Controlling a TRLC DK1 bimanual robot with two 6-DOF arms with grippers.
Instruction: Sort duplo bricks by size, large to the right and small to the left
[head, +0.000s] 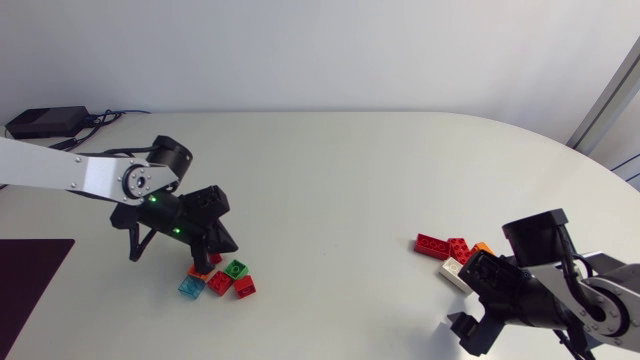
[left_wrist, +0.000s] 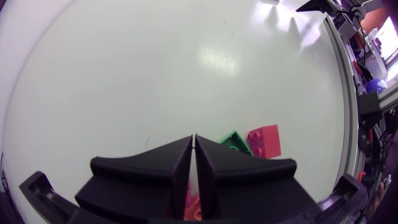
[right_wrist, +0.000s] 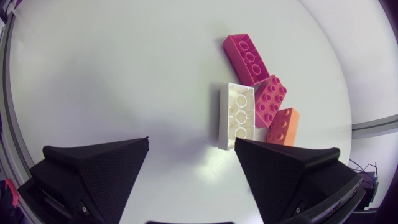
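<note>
Left gripper (left_wrist: 194, 140) pressed together, small green brick (left_wrist: 234, 139) just beside: likely the small pile. Right gripper (right_wrist: 192, 142) spread, long white brick (right_wrist: 235, 118) ahead: large pile.

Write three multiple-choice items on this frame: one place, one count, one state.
1. The white rectangular plastic brick lies: A) on top of another brick; B) alone, far from other bricks; C) just ahead of the right gripper.
2. Bricks in the right-hand cluster: A) two; B) four; C) seven.
3. The right gripper is: A) open; B) shut on the white brick; C) shut, empty.
Key: 1C, the right wrist view shows it there; 2B, that view shows four; 3A, its fingers stand wide apart.
</note>
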